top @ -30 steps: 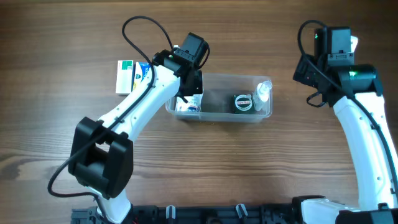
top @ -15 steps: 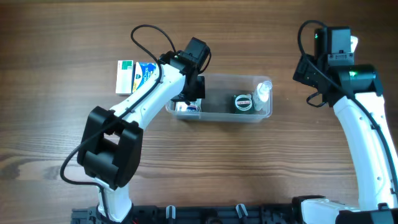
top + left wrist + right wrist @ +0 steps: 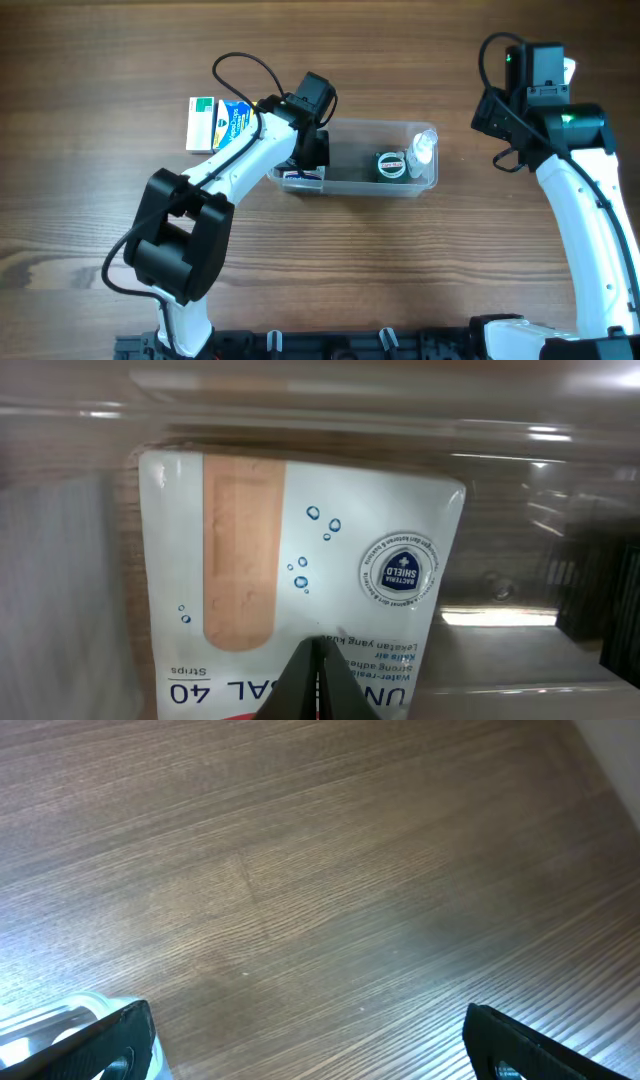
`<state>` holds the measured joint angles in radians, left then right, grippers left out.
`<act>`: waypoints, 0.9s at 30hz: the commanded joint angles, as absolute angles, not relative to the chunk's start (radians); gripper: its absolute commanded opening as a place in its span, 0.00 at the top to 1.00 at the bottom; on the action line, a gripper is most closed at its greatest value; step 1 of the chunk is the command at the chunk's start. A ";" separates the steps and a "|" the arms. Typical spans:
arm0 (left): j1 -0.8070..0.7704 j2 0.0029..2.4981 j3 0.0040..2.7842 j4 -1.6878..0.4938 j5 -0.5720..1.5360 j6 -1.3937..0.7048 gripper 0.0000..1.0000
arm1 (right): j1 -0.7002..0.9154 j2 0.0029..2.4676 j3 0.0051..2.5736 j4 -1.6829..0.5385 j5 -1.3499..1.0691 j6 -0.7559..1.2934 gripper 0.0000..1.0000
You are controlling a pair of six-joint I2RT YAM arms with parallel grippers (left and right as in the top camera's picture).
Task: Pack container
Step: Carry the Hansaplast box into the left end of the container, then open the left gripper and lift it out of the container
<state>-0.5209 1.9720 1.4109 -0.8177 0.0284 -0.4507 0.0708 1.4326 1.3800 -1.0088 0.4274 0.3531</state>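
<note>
The container (image 3: 424,184), a clear plastic tub, stands mid-table. A white plaster box (image 3: 301,175) lies flat in its left end; in the left wrist view the plaster box (image 3: 300,550) fills only part of the frame, with the clear container around it. My left gripper (image 3: 308,152) is down in that left end, its fingers (image 3: 317,652) shut together with the tips on or just over the box. My right gripper (image 3: 497,122) is open and empty over bare table right of the container; its wide-apart fingers (image 3: 310,1042) show in the right wrist view.
A round dark tin (image 3: 390,164) and a small clear bottle (image 3: 421,150) sit in the container's right end. A green-and-white box (image 3: 203,124) and a blue box (image 3: 232,120) lie on the table left of the container. The container's corner (image 3: 50,1025) shows in the right wrist view.
My left gripper has shifted slightly right and down into the container's left end, and the plaster box now lies lower and flatter there. The right arm has not moved.
</note>
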 commanded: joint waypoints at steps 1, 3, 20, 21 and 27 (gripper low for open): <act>-0.514 1.987 1.388 -0.815 0.036 -0.453 0.96 | 0.068 1.437 1.394 -1.006 0.447 0.343 0.00; -0.514 1.987 1.388 -0.807 0.036 -0.453 0.96 | 0.068 1.437 1.394 -1.006 0.447 0.342 0.00; -0.430 1.812 1.478 -0.872 0.070 -0.422 0.96 | 0.068 1.437 1.394 -1.006 0.447 0.343 0.00; -0.411 1.777 1.482 -0.876 0.070 -0.422 0.96 | 0.068 1.437 1.394 -1.006 0.447 0.342 0.00; -0.287 1.602 1.482 -0.898 0.070 -0.390 0.82 | 0.068 1.437 1.394 -1.006 0.447 0.342 0.00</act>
